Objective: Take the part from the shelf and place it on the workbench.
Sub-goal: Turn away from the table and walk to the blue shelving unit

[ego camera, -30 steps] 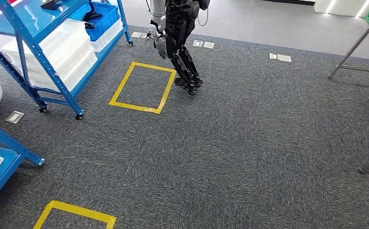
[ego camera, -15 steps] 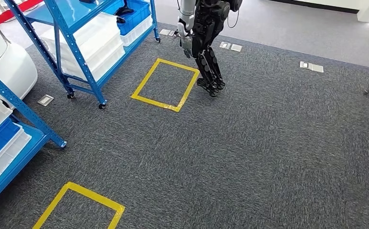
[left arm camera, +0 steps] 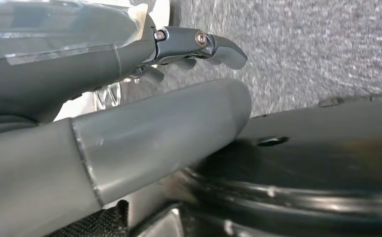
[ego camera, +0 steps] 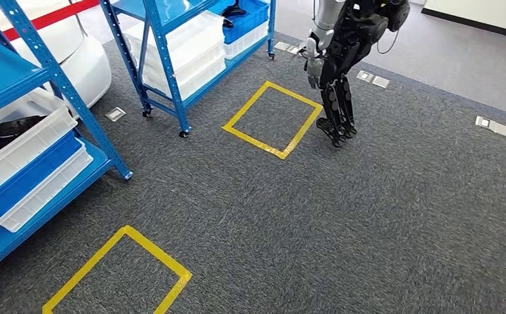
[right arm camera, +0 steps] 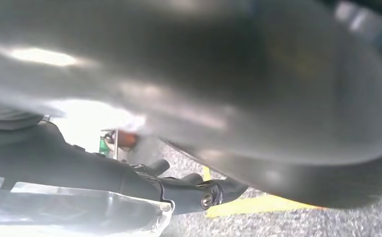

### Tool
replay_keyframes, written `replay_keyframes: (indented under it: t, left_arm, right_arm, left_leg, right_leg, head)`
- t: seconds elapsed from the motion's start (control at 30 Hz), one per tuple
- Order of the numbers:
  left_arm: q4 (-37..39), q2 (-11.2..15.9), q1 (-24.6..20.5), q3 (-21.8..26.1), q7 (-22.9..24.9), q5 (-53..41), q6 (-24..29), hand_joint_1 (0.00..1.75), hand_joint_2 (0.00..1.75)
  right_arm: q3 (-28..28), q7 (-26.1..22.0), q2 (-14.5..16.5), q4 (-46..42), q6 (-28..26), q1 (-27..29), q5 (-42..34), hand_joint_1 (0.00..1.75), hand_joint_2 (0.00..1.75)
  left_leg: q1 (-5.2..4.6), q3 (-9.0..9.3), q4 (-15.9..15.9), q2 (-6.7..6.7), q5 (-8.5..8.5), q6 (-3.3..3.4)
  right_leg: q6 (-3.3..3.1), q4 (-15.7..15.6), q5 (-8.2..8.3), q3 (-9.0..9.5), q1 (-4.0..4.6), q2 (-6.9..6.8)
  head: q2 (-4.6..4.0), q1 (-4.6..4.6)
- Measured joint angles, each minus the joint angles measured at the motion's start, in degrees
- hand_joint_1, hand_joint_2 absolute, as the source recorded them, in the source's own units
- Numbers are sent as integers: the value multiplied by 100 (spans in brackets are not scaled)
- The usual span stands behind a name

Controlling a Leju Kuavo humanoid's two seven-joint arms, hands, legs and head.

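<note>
A long black part [ego camera: 1,131] lies in a white bin [ego camera: 31,147] on the near blue shelf [ego camera: 73,98] at the left of the head view. Another dark part [ego camera: 235,10] sits in a blue bin on the far blue shelf [ego camera: 167,72]. My left hand [left arm camera: 129,98] hangs over the grey carpet in the left wrist view, its thick thumb and dark fingers [left arm camera: 198,42] stretched out with nothing in them. My right hand [right arm camera: 179,148] is blurred in the right wrist view; its dark fingers [right arm camera: 189,190] are extended and hold nothing.
Another humanoid robot [ego camera: 342,59] stands on the carpet beside a yellow tape square [ego camera: 251,142]. A second yellow square [ego camera: 158,251] lies near me by the near shelf. A white rounded body [ego camera: 86,59] sits behind the shelves. Floor sockets [ego camera: 495,126] dot the carpet.
The whole picture has shifted to the right, so the camera has turned left. The near shelf with its bins and the black part has come into view.
</note>
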Motion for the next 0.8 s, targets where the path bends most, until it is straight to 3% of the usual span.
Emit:
replay_keyframes:
  t: [0.07, 0.1, 0.13, 0.23, 0.33, 0.4, 0.43, 0.47, 0.53, 0.57, 0.6, 0.67, 0.73, 0.8]
  left_arm:
    - [0, 62, -5, -7, 41, -69, -135, 0, 0]
    - [0, 94, -3, -14, 52, -115, -194, 0, 0]
    - [0, 127, 0, -25, 56, -158, -255, 0, 0]
    - [0, 191, -1, -59, 58, -232, -382, 0, 0]
    - [0, 201, -2, -66, 58, -241, -395, 0, 0]
    - [0, 236, -6, -100, 58, -279, -412, 0, 0]
    - [0, 258, -6, -124, 68, -301, -416, 0, 0]
    - [0, 263, -10, -145, 142, -284, -327, 0, 0]
    - [-2, 201, -27, -156, 366, -170, -2, 0, 0]
    - [-3, 145, -46, -154, 491, -92, 205, 0, 0]
    - [-5, 92, -64, -150, 560, -45, 342, 0, 0]
    - [-9, 9, -86, -145, 635, 5, 499, 0, 0]
    - [-14, -38, -99, -142, 664, 22, 557, 0, 0]
    - [-22, -62, -118, -140, 673, 30, 584, 0, 0]
  right_arm:
    - [-96, 97, 42, 0, -5, -20, -98, 0, 0]
    - [-145, 131, 68, -1, -16, -31, -143, 0, 0]
    - [-198, 151, 92, -1, -33, -37, -184, 0, 0]
    - [-302, 189, 135, 1, -84, -27, -243, 0, 0]
    - [-312, 190, 138, 1, -90, -23, -245, 0, 0]
    - [-356, 164, 144, 1, -104, -5, -247, 0, 0]
    - [-387, 138, 146, 1, -117, 12, -240, 0, 0]
    - [-414, 74, 142, 1, -114, 33, -166, 0, 0]
    - [-411, -80, 109, 1, -68, 64, 58, 0, 0]
    - [-392, -159, 85, 1, -29, 72, 189, 0, 0]
    - [-365, -206, 61, 0, -3, 72, 263, 0, 0]
    - [-307, -254, 25, -1, 25, 62, 348, 0, 0]
    - [-260, -284, 1, -3, 35, 61, 377, 0, 0]
    - [-238, -312, -18, -3, 45, 52, 388, 0, 0]
  left_leg:
    - [-9, -48, 13, -92, 17, -67]
    - [1, -67, 8, -137, 30, -95]
    - [6, -88, 32, -91, 16, -122]
    - [-6, -177, 216, 257, -121, -178]
    - [-8, -204, 273, 325, -161, -186]
    - [3, -465, 784, 457, -423, -212]
    - [12, -684, 1209, 529, -598, -230]
    - [29, -697, 1270, 642, -577, -242]
    - [34, -366, 700, 942, -297, -217]
    - [27, -114, 239, 1055, -113, -184]
    - [6, -65, 127, 1099, -117, -148]
    - [-1, -68, 91, 951, -106, -61]
    - [26, -40, 38, 812, -65, 28]
    - [46, -30, 16, 674, -37, 83]
  right_leg:
    - [-70, -165, 62, 27, 1, 97]
    - [-115, -168, 79, 32, 3, 39]
    - [-149, -177, 94, 48, 5, -19]
    - [-215, -199, 116, 77, -9, -155]
    - [-226, -199, 114, 76, -8, -171]
    - [-272, -198, 103, 70, 12, -274]
    - [-301, -198, 94, 54, 25, -370]
    - [-324, -198, 72, 55, 39, -518]
    - [-311, -194, 21, 90, 81, -751]
    - [-288, -194, -5, 117, 103, -841]
    - [-261, -197, -20, 132, 122, -886]
    - [-203, -206, -51, 176, 121, -984]
    - [-166, -19, -180, 148, 105, -795]
    - [-185, 628, -487, -142, 90, -455]
  head:
    - [0, -7]
    - [0, -19]
    - [0, -27]
    - [0, -65]
    - [0, -84]
    - [0, -112]
    - [0, -127]
    - [0, -136]
    - [0, -152]
    - [0, -149]
    - [0, -143]
    - [0, -127]
    - [0, -102]
    - [0, -51]
